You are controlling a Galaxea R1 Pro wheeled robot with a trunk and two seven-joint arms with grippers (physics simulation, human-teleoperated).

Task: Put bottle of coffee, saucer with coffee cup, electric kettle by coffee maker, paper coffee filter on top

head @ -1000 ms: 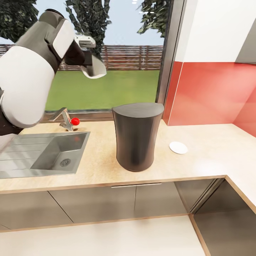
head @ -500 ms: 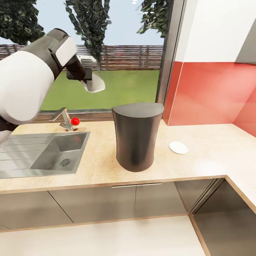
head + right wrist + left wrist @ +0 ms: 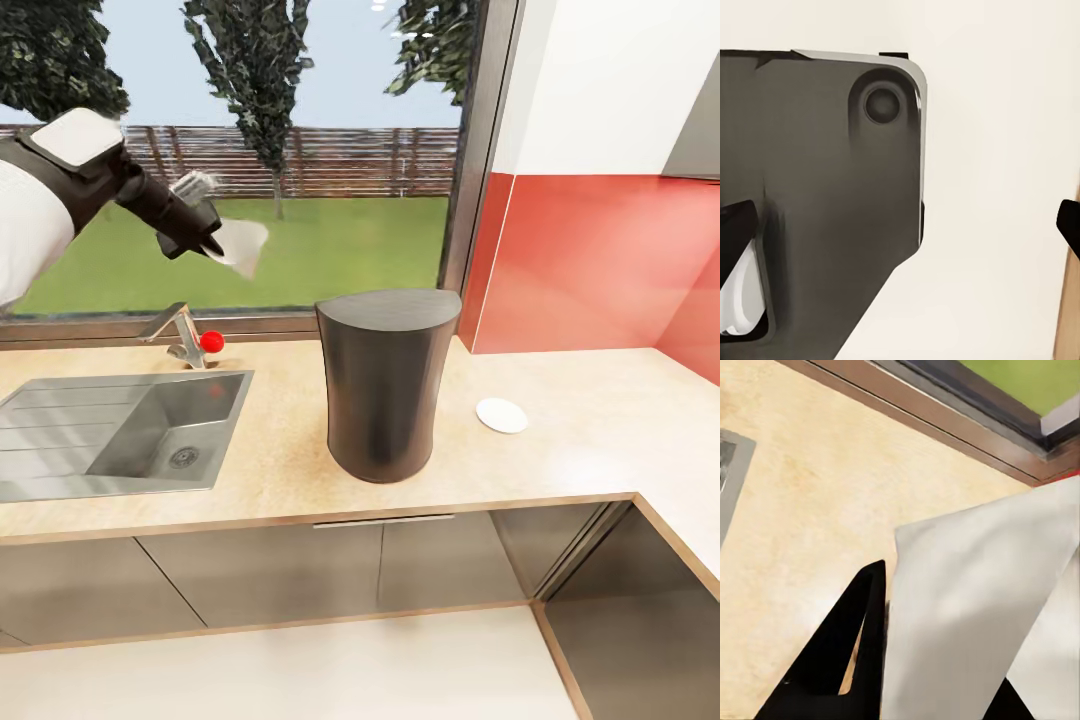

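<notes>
One hand is busy here: the left hand hangs high above the desk, between the tap and the window, its dark fingers pinched on the paper filter, a thin white sheet, creased and limp, that droops from the grip. From the right wrist camera I see a dark flat panel against a pale wall, and I cannot tell whether that hand is wide or narrow. Off to the right of the held paper stands the coffee maker, a tall matte dark grey drum, tapered, its flat top bare. Past it, near but apart, the saucer lies on the speckled beige wood-grain top, small, round, white and with no cup on it. By my reckoning the job is early: the coffee maker is where it belongs, the saucer is roughly placed, and the filter is on its way but not yet set down. Cup, coffee bottle and kettle are yet to come. A brushed steel sink is sunk in the desk at the left.
</notes>
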